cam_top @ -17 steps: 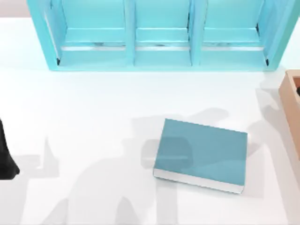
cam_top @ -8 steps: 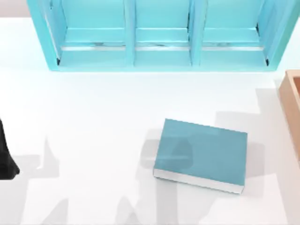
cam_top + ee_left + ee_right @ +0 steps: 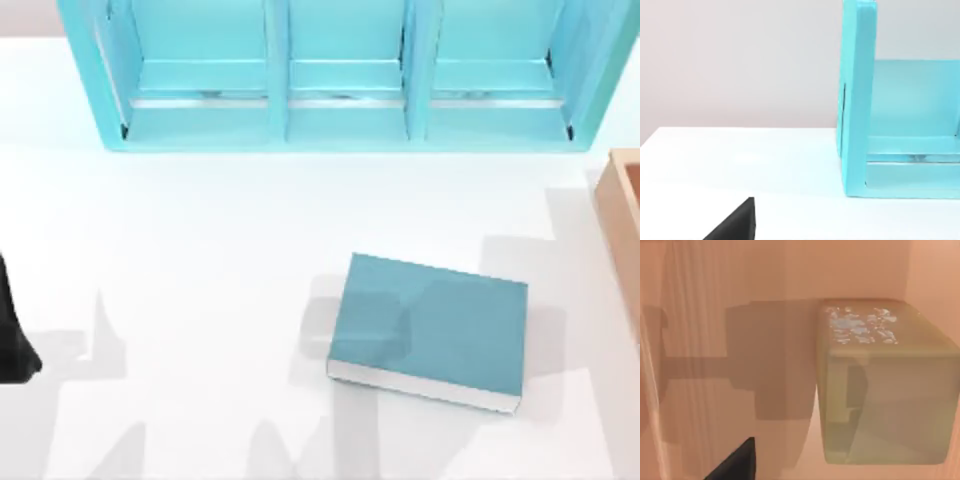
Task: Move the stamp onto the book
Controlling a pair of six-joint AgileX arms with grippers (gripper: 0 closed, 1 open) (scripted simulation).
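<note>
The stamp (image 3: 880, 390) is an olive-tan block with a pale speckled pattern on its top face. It stands inside an orange-tan box, close in front of my right gripper, whose dark edge (image 3: 735, 462) shows in the right wrist view. The book (image 3: 430, 325) has a plain teal cover and white page edges. It lies flat on the white table, right of centre, with nothing on it. My left arm (image 3: 10, 335) is parked at the table's left edge, and a dark edge of its gripper (image 3: 735, 222) shows in the left wrist view.
A large light-blue shelf unit (image 3: 340, 110) with three bays spans the back of the table; its end wall (image 3: 857, 100) stands close to the left wrist. The orange-tan box (image 3: 622, 215) sits at the right edge. White table (image 3: 200, 250) lies between the shelf and the book.
The arm shadows across the book and table have shifted to the right and shrunk. The book and my left arm have stayed put.
</note>
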